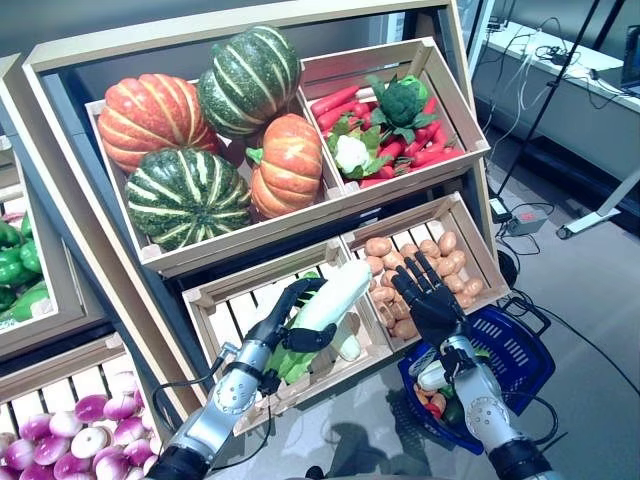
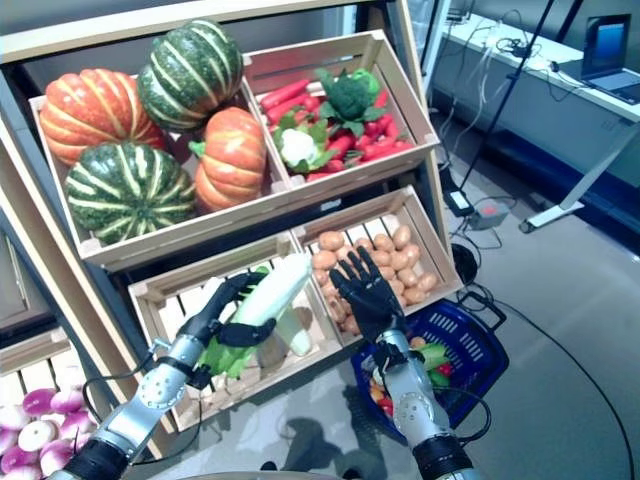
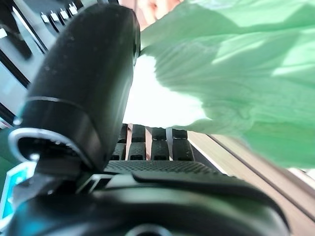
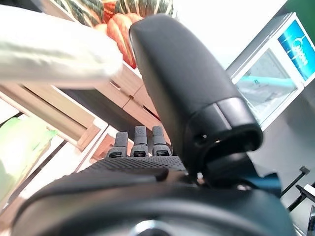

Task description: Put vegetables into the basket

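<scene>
The left hand (image 1: 288, 318) is gripping a long white radish with green leaves (image 1: 330, 298), fingers and thumb curled round the lower part of the root where the leaves begin, and is holding it tilted above the lower left crate (image 1: 205, 297) of the wooden shelf. A second white radish (image 1: 347, 345) is lying in that crate, just below the held one. In the left wrist view the leaves (image 3: 236, 73) are spilling past the thumb, with the fingers wrapped beneath the pale root.

The right hand (image 1: 428, 295) is hanging empty with its fingers spread straight, over the edge of the neighbouring crate of potatoes (image 1: 440, 256). Below and beside that crate, on the floor, the blue basket (image 1: 520, 350) is sitting with a few vegetables already inside; the radish is not yet over it and is well apart from it, on the far side of the right hand.

The radish is looking stiff and smooth along the root, likely light if it is a toy, and somewhat slippery, while the leafy end is soft and will give nothing to hold. The firm root near the leaves is the sound place to grip; because the long white end is reaching far beyond the fingers, it is likely to swing or tip if the grip is loosening during the carry toward the basket.
</scene>
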Tool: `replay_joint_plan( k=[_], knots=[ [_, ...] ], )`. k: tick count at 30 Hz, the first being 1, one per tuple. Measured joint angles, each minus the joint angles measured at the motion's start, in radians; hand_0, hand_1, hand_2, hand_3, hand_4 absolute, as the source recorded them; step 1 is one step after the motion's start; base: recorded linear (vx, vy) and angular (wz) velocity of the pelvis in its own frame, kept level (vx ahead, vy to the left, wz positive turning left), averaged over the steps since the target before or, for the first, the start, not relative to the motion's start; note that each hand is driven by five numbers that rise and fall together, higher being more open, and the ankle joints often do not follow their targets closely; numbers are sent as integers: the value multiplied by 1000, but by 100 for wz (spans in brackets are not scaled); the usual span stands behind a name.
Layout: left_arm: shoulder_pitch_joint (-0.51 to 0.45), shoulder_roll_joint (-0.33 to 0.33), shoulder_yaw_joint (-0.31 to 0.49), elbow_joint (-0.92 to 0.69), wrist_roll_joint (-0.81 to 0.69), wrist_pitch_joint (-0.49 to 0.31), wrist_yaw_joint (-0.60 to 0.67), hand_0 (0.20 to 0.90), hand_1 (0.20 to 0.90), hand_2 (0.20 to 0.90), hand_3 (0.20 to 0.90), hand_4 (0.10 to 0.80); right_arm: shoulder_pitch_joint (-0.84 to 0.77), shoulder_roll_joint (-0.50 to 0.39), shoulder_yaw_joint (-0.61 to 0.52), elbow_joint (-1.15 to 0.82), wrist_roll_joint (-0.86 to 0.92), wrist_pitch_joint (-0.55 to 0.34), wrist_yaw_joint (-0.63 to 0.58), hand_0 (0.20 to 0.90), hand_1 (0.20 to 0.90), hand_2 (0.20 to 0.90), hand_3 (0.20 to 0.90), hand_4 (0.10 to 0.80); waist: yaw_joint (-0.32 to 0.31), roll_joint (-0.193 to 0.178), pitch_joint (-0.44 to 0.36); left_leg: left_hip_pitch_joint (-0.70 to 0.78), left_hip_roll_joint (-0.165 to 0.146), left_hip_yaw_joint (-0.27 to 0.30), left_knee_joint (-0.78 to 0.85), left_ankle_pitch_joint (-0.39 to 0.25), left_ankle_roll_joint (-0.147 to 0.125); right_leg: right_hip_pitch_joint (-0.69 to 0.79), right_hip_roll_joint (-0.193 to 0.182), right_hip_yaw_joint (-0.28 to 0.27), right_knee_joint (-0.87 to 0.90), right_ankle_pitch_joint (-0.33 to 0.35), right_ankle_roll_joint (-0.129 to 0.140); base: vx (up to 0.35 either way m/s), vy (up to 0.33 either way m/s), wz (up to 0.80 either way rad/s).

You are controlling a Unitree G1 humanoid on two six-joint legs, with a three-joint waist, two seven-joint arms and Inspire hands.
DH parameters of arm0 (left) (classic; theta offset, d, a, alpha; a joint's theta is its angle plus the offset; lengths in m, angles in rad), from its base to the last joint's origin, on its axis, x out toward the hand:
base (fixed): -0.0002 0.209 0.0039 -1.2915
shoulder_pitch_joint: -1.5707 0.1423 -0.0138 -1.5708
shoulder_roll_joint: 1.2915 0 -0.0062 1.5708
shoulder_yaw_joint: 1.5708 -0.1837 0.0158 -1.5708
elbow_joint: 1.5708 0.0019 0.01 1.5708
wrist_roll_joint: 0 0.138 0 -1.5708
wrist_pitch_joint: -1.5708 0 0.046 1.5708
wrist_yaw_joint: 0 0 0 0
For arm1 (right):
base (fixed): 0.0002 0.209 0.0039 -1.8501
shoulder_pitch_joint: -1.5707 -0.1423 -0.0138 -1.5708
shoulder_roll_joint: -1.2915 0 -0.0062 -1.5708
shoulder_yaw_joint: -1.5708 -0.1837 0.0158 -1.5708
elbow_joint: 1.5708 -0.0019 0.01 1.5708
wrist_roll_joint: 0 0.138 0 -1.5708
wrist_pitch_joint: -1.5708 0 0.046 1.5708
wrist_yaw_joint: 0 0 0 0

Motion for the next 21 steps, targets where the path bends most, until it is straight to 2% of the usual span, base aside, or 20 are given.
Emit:
replay_joint_plan(
  k=[5, 21],
  knots=[
    [-41, 14, -46, -26, 20, -4, -20, 300, 300, 300, 300, 400, -12, 1, 2, 2, 28, 1, 0, 900, 900, 900, 900, 800, -8, -2, -1, 3, 0, 4, 0, 1, 1, 0, 0, 5, 0, 4, -1, 18, 0, -3],
    [-81, 46, -72, -28, 42, -4, 14, 300, 300, 300, 300, 400, -31, 8, 10, 23, 33, 8, 0, 900, 900, 900, 900, 800, -18, -23, -8, 14, -1, 25, 0, 1, 2, 1, 0, 27, 0, 12, 1, 9, 4, -3]
  ],
)
